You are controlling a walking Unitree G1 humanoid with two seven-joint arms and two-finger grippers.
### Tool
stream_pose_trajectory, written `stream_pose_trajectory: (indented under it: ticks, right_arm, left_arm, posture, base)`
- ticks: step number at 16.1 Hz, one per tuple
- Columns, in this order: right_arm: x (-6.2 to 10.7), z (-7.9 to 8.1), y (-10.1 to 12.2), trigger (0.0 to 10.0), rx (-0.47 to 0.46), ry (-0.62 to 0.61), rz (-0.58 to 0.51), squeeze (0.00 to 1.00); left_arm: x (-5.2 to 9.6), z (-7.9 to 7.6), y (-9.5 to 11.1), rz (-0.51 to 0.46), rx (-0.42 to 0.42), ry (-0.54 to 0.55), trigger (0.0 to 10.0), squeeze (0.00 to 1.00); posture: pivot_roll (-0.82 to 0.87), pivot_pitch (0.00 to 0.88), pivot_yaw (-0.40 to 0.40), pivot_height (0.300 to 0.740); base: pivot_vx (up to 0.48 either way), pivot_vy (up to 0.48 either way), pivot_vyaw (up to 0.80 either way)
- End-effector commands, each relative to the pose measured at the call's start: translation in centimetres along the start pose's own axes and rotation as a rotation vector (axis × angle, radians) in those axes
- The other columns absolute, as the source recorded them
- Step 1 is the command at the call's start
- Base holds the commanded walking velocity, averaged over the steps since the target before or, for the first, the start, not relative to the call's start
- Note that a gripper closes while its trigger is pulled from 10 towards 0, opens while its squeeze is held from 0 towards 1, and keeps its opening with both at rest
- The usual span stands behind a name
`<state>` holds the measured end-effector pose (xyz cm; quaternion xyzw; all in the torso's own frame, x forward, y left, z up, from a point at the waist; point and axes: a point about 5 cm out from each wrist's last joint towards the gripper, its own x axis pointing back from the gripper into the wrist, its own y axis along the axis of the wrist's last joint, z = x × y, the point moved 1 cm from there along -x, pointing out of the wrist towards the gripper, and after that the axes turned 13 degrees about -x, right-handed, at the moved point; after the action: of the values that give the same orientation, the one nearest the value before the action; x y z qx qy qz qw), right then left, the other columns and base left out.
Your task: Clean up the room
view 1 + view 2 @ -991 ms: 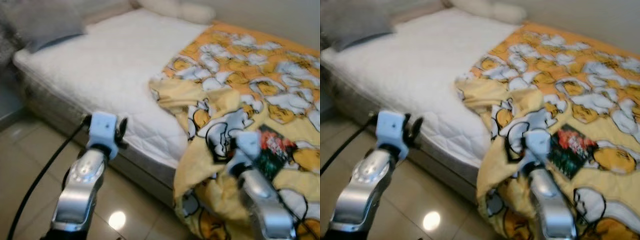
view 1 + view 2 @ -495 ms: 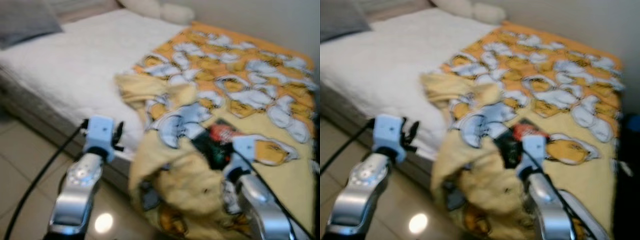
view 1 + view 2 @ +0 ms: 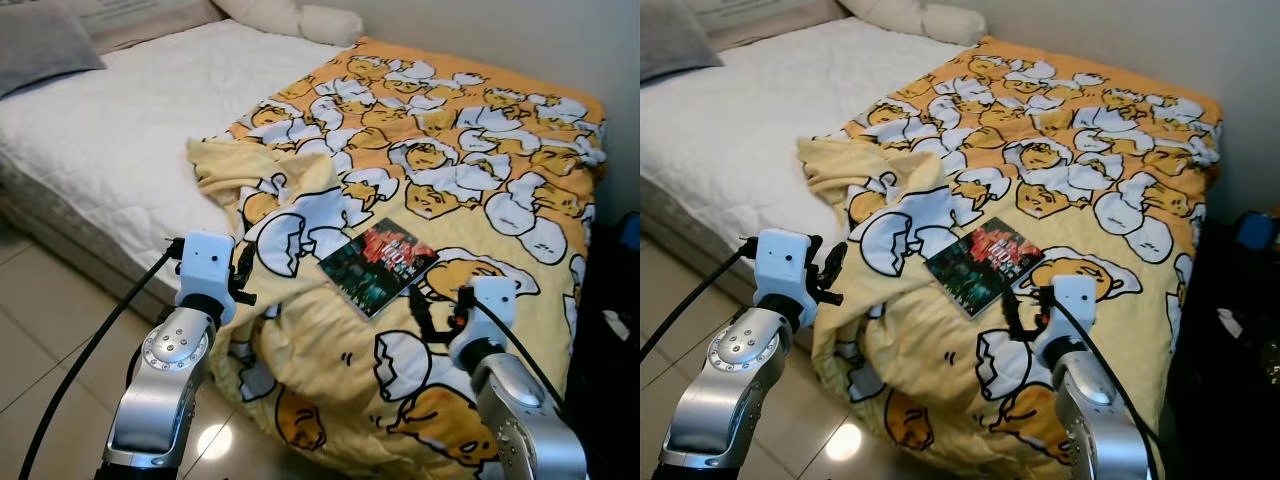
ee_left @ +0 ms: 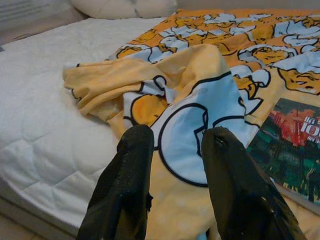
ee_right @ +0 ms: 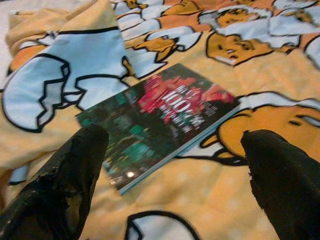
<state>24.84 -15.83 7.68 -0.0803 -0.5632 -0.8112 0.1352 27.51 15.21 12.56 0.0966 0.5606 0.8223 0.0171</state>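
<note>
Book [image 3: 378, 266]: one, on blanket [image 3: 470, 180]; two pillows [image 3: 290, 17].

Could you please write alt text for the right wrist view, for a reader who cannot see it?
A dark green and red book lies flat on a yellow quilt printed with cartoon egg characters. The right end effector is held just short of it, its two black fingers spread wide open.
</note>
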Motion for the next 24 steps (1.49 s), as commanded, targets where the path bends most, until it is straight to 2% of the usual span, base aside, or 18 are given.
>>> stream_pose_trajectory:
  ticks: [1,4,5,6,7,8,10,14,16,18,20,24]
  right_arm:
    - [-0.1,0.1,0.8,10.0,-0.003,0.006,-0.020,0.00]
    - [-0.3,0.1,0.9,10.0,-0.028,0.020,-0.026,0.00]
    - [-0.5,0.5,1.1,10.0,-0.073,0.051,-0.035,0.62]
    - [-1.3,0.6,0.9,10.0,-0.116,0.060,0.001,1.00]
    - [-2.3,0.5,0.7,10.0,-0.174,0.051,0.038,1.00]
    - [-3.8,0.3,0.4,10.0,-0.279,0.037,0.078,1.00]
    - [-5.8,0.0,-0.2,10.0,-0.398,0.033,0.134,1.00]
    - [-8.7,-1.2,-0.6,10.0,-0.534,-0.053,0.187,1.00]
    - [-9.0,-1.9,-0.7,10.0,-0.533,-0.091,0.204,1.00]
    - [-9.3,-2.3,-0.3,10.0,-0.602,-0.092,0.190,1.00]
    - [-9.4,-2.8,-0.9,10.0,-0.610,-0.117,0.200,1.00]
    - [-9.5,-2.8,-1.6,10.0,-0.646,-0.135,0.216,1.00]
  left_arm:
    - [0.0,0.4,0.0,0.005,-0.013,0.006,10.0,0.00]
    - [0.0,0.5,0.0,0.006,-0.020,0.003,10.0,0.00]
    - [-0.1,0.6,0.0,0.005,-0.023,-0.002,10.0,0.00]
    - [-0.2,0.5,0.1,-0.004,-0.036,-0.031,10.0,0.00]
    - [-0.3,0.1,0.2,-0.009,-0.047,-0.086,10.0,0.00]
    - [-0.4,-0.4,0.2,-0.017,-0.038,-0.175,10.0,0.00]
    - [-0.5,-0.9,0.4,-0.036,-0.063,-0.298,10.0,0.00]
    - [-0.6,-2.1,0.9,-0.056,-0.119,-0.542,10.0,0.00]
    - [-0.5,-2.1,0.9,-0.055,-0.127,-0.581,10.0,0.00]
    - [0.0,-1.9,0.6,-0.039,-0.121,-0.618,10.0,0.00]
    - [0.2,-1.9,0.3,-0.027,-0.125,-0.636,10.0,0.00]
    - [0.3,-1.9,0.5,-0.026,-0.120,-0.673,10.0,0.00]
  posture:
    - [-0.09,0.000,-0.038,0.740]
    - [-0.09,0.000,-0.035,0.740]
    - [-0.09,0.000,-0.027,0.740]
    - [-0.09,0.000,-0.023,0.740]
    - [-0.09,0.000,-0.020,0.740]
    - [-0.09,0.000,-0.013,0.740]
    - [-0.08,0.000,-0.006,0.740]
    - [-0.05,0.000,0.019,0.740]
    - [-0.05,0.000,0.026,0.740]
    - [-0.04,0.000,0.045,0.740]
    - [-0.04,0.000,0.050,0.740]
    - [-0.03,0.000,0.055,0.740]
  base:
    - [0.000,0.000,0.00]
    - [0.000,0.000,0.00]
    - [0.000,0.000,0.00]
    - [0.000,0.000,0.00]
    - [0.000,0.000,0.00]
    - [0.000,0.000,0.00]
    - [0.000,0.000,0.00]
    - [0.000,0.000,0.00]
    - [0.000,0.000,0.00]
    - [0.000,0.000,0.00]
    - [0.000,0.000,0.00]
    - [0.000,0.000,0.00]
